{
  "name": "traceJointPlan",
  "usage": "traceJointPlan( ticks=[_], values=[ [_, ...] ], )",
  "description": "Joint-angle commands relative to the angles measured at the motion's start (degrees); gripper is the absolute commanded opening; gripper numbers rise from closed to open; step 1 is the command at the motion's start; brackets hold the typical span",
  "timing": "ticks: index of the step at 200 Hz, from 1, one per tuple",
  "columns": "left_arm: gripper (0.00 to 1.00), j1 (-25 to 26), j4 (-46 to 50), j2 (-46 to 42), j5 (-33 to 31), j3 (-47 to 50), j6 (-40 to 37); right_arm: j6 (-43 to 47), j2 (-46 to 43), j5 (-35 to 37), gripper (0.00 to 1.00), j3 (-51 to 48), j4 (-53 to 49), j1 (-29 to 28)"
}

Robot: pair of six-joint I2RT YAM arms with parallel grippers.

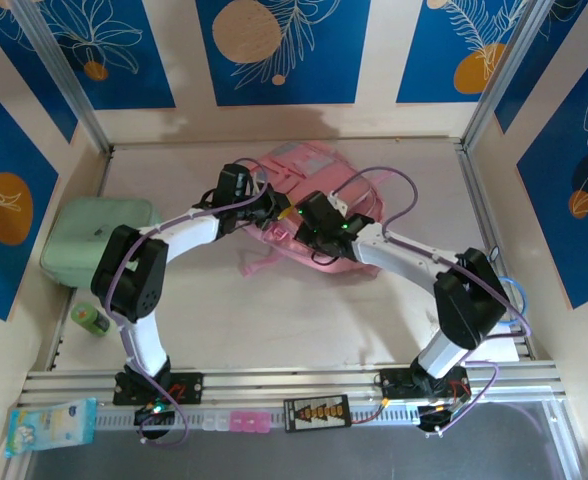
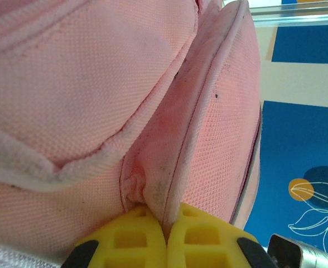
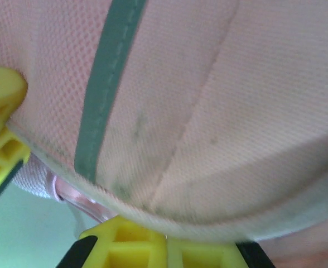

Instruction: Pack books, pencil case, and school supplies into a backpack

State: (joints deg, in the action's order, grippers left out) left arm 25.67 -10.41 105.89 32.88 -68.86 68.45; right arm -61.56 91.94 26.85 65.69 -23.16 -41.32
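Pink backpack | left fingers pinch seam | right fingers closed at rim

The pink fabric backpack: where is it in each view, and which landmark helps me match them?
Top external: pink fabric backpack at upper centre.
Left wrist: left and centre, a fold pinched in the left gripper.
Right wrist: across the top, with a grey-green strip.
Shared landmark: blue leaf-print wall panel, top external and left wrist.

No text can be read anywhere; the print on the blue tissue pack, near left, is too small to make out.
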Motion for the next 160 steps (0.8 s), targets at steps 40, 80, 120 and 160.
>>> traceJointPlan(
  ticks=[40, 80, 120, 160],
  values=[
    [0.00, -2.8, 0.2, 2.0, -0.8, -4.2, -5.9, 18.7, -5.4, 0.8, 0.08, -4.6, -8.9, 4.5],
    [0.00, -3.3, 2.2, 2.0, -0.7, -4.5, -7.8, 24.3, -6.7, 2.9, 0.08, -5.3, -8.1, 10.3],
    [0.00, -3.3, 4.7, 2.2, 0.1, -5.6, -10.5, 38.5, -6.0, -7.9, 0.08, -4.6, -2.4, 12.9],
    [0.23, -4.6, 7.8, -0.9, -0.6, -4.8, -15.7, 46.0, -5.2, -20.3, 0.01, -3.4, 1.7, 12.5]
  ],
)
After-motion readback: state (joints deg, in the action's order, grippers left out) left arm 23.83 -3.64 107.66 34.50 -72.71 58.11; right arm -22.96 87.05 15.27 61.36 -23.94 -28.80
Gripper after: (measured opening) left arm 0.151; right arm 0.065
